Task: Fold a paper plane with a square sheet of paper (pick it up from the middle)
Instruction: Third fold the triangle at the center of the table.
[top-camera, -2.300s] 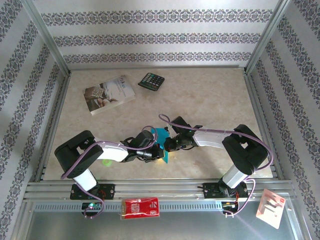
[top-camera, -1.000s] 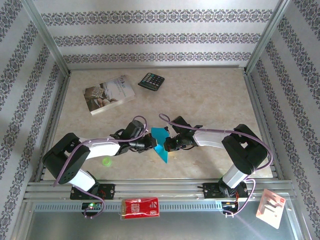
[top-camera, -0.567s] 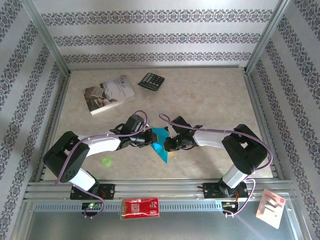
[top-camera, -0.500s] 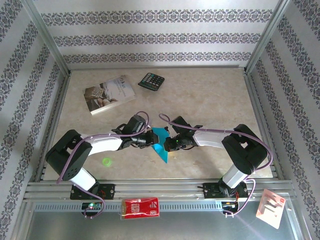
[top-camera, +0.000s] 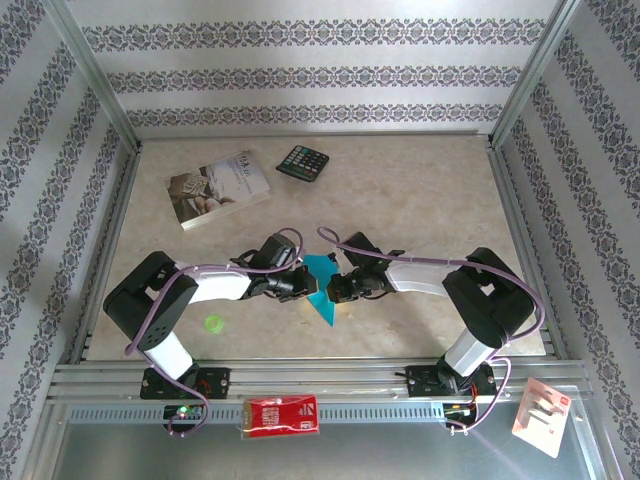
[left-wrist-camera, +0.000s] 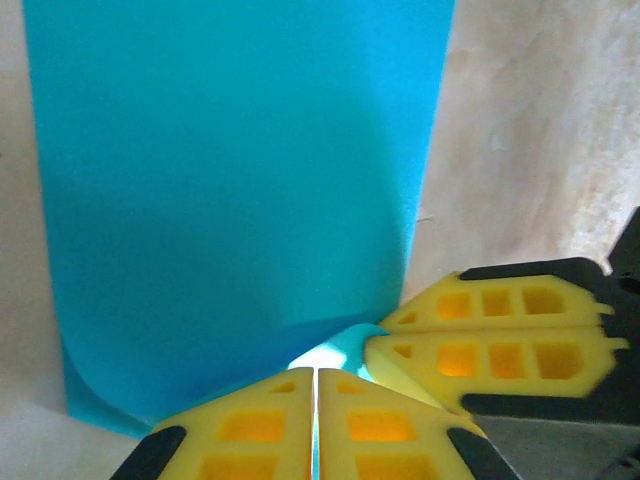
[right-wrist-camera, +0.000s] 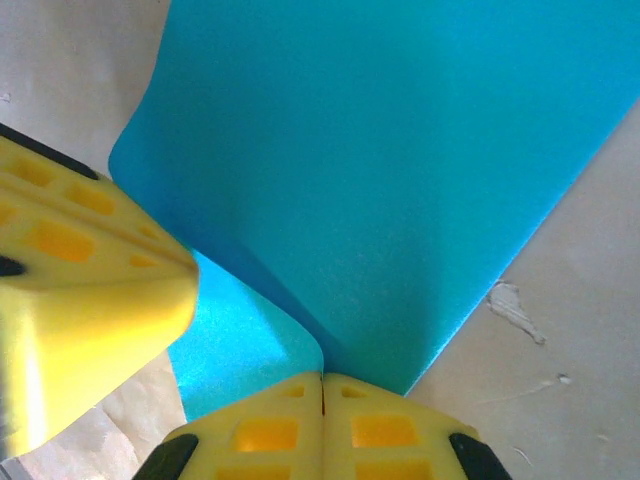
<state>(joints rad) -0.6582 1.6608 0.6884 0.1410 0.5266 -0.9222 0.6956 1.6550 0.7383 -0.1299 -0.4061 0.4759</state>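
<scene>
The square sheet of paper (top-camera: 322, 284) is turquoise-blue, folded and bent, and lies on the table near its front middle. My left gripper (top-camera: 303, 284) meets it from the left and my right gripper (top-camera: 336, 289) from the right. In the left wrist view the yellow fingers are shut (left-wrist-camera: 316, 405) with a thin blue strip of paper (left-wrist-camera: 230, 190) showing between them, and the other arm's fingers (left-wrist-camera: 500, 345) come in from the right. In the right wrist view the gripper (right-wrist-camera: 322, 405) is shut on the paper's (right-wrist-camera: 400, 170) folded edge, beside the left finger (right-wrist-camera: 80, 300).
A pale printed book (top-camera: 218, 188) and a black calculator (top-camera: 303, 162) lie at the back left. A small green thing (top-camera: 212, 323) sits on the table under the left arm. A red packet (top-camera: 282, 415) and a white pack (top-camera: 541, 415) lie in front of the rail.
The left arm's elbow has swung up and to the right while its gripper stayed at the paper. The paper and the right arm have hardly moved over the last second.
</scene>
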